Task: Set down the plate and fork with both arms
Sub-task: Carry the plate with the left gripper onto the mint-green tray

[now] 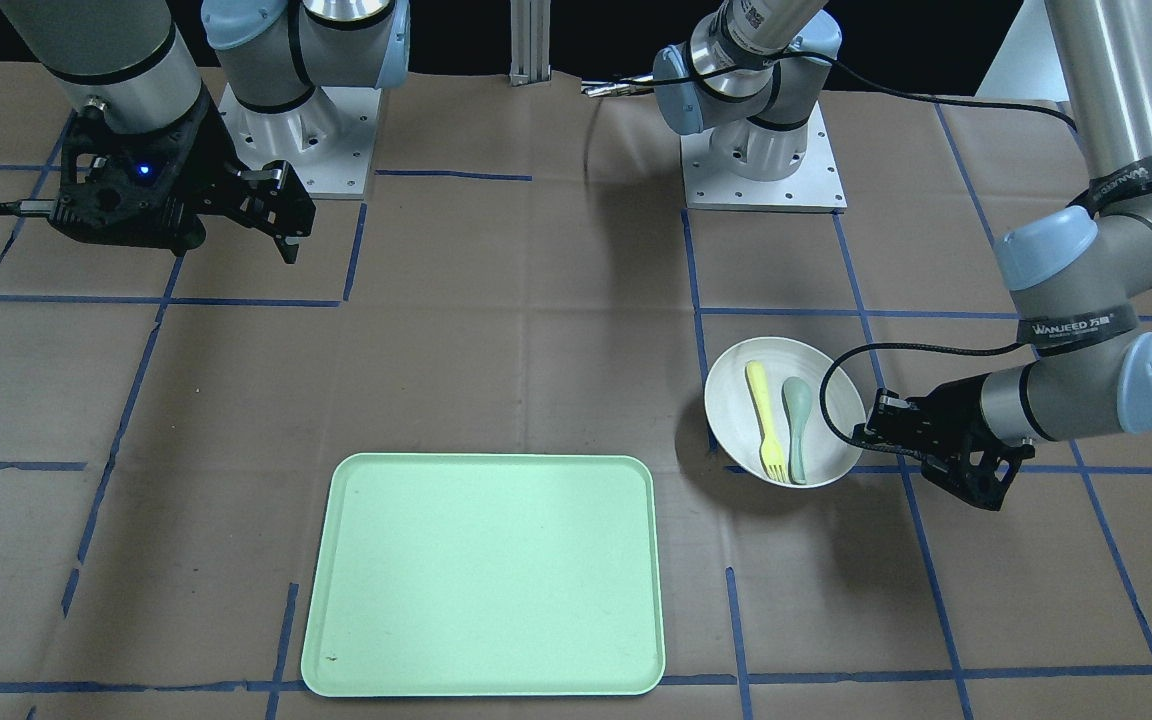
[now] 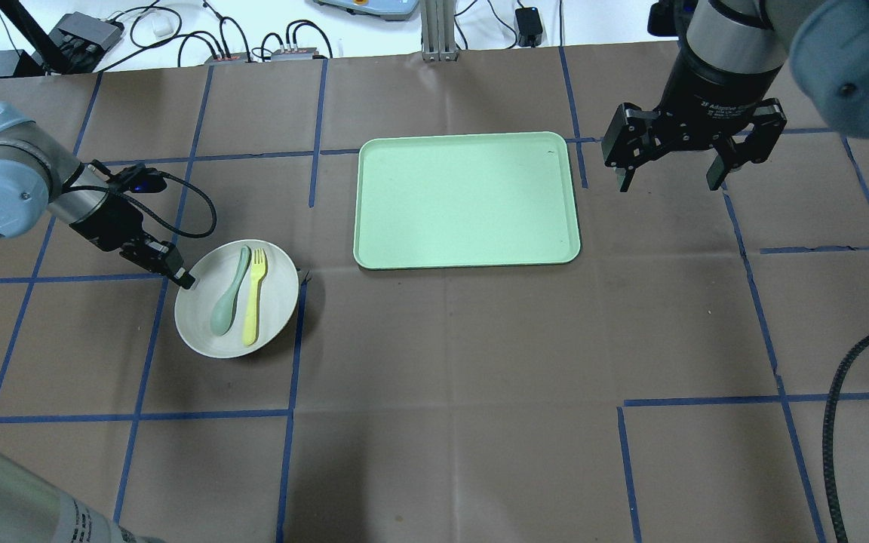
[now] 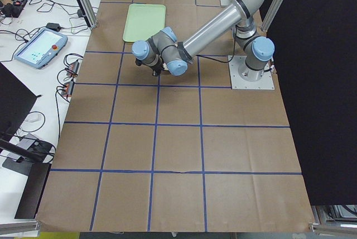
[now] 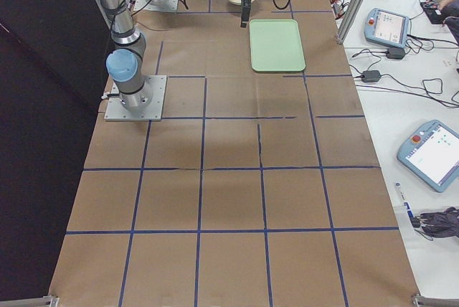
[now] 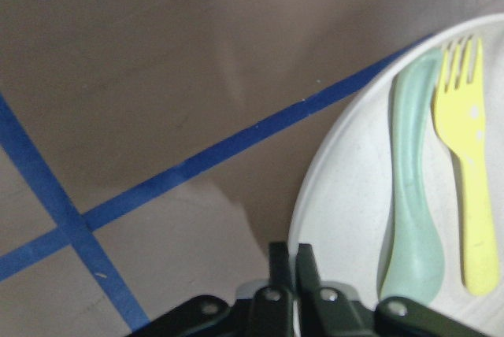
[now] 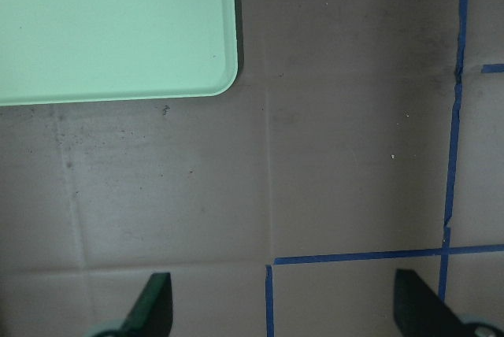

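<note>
The off-white plate (image 2: pixel 276 302) is held up above the brown table at the robot's left, with the pale-yellow fork (image 2: pixel 253 298) and a grey-green spoon (image 2: pixel 227 294) lying side by side in it. My left gripper (image 2: pixel 182 277) is shut on the plate's rim at its outer edge; the left wrist view shows the closed fingers (image 5: pixel 303 270) pinching the rim of the plate (image 5: pixel 346 195) beside the spoon (image 5: pixel 413 195) and fork (image 5: pixel 472 195). My right gripper (image 2: pixel 668 183) is open and empty, hanging above the table beyond the tray's right side.
The mint-green tray (image 2: pixel 468 200) lies at the table's middle, between the two grippers, with nothing on it. Its corner shows in the right wrist view (image 6: pixel 110 30). Blue tape lines cross the brown paper. The arm bases (image 1: pixel 761 160) stand at the robot's edge.
</note>
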Controlling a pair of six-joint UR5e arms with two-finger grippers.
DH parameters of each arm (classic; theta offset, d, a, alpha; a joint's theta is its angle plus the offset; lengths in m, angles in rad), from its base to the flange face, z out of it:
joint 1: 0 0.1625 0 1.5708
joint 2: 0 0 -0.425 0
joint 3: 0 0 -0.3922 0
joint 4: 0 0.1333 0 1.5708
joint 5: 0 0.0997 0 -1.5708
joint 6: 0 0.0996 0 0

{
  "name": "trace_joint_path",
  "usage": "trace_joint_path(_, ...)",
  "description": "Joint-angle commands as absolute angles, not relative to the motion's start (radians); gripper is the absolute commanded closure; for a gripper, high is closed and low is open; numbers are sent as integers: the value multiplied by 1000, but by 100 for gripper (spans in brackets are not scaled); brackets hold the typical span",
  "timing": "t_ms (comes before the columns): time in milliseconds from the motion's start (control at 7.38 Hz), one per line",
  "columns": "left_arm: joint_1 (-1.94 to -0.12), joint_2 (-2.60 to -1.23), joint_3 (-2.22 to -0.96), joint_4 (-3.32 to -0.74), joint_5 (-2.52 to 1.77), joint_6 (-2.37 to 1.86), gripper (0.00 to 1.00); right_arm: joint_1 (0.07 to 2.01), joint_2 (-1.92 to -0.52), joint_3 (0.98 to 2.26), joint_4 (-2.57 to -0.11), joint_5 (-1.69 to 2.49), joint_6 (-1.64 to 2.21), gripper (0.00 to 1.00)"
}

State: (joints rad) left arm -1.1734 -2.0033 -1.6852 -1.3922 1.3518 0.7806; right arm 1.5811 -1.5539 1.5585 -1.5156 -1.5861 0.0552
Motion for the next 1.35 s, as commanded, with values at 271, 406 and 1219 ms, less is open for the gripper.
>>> trace_joint_path(271, -1366, -2025, -1596, -1367, 1275, 458, 100, 1582, -1554, 1559, -1516, -1585, 57, 0)
trace_joint_path(406, -1412, -2042, -1553, -1367, 1269, 395, 100, 1580, -1554, 1559, -1516, -1586, 55, 0)
trace_joint_path(1219, -1650, -2348, -1159, -1368, 1226, 237, 100, 1583, -1554, 1559, -1516, -1585, 57, 0)
